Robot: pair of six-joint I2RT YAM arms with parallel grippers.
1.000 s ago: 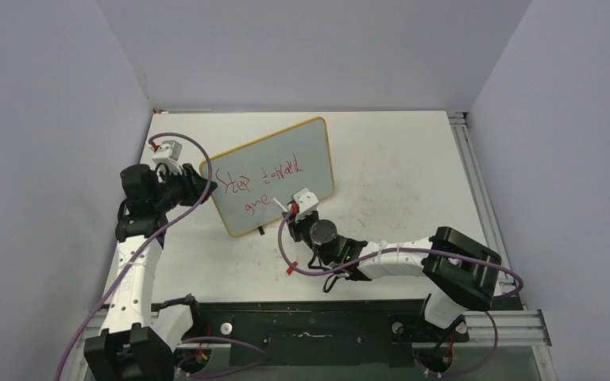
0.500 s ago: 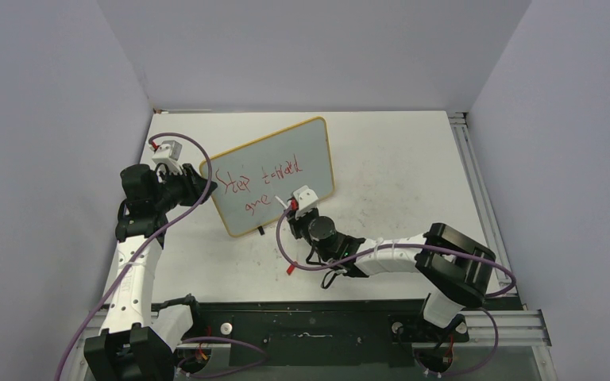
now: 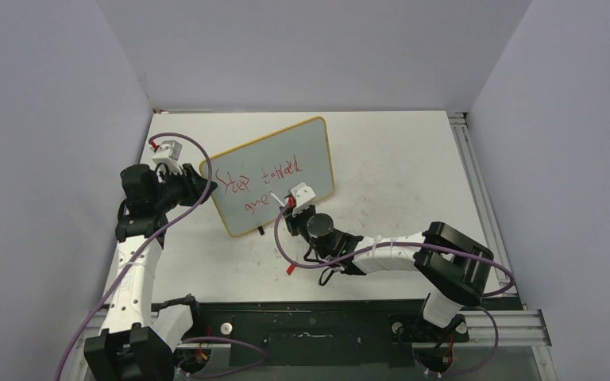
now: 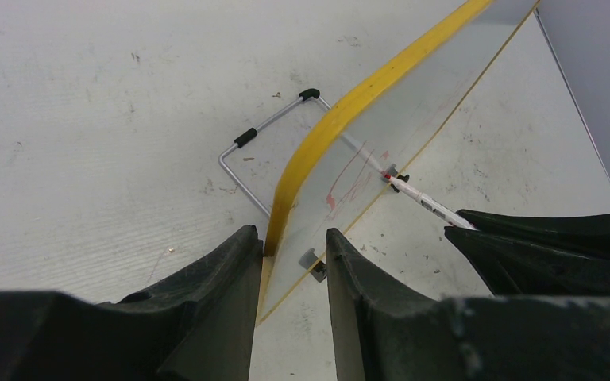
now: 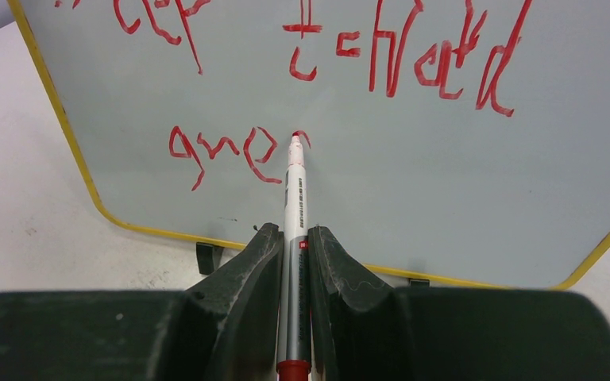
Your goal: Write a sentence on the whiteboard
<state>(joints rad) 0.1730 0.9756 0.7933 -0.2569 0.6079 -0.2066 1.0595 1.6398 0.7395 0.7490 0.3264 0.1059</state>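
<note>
Pinching the barrel of a red marker (image 5: 294, 206) between them, the right fingers (image 5: 258, 266) are closed tight on it. Its long axis runs straight out from the fingers toward the whiteboard (image 5: 445, 167). The red tip rests on the board's face, at a small fresh stroke just right of the letters "gre" on the lower line. The sentence (image 5: 389, 71) so far reads roughly "Step toward" on the upper line and only that fragment below, so by my judgement the last word is barely begun.

The relation that matters is sideways. The bare board for the remaining letters lies to the right of the tip along the lower line, above the yellow bottom frame. The pen should therefore travel across its own axis while staying pressed in.

The left fingers (image 4: 214, 294) are part open around the board's yellow side frame, steadying it from the end opposite the bare stretch. The thin wire stand (image 4: 242, 155) behind the board is visible past them.

In the top view the board stands tilted on the surface (image 3: 397, 159), close to the left edge and nearer the far left corner than the near edge. The right arm reaches across to its writing face and is the nearer one to the unfinished line.
</note>
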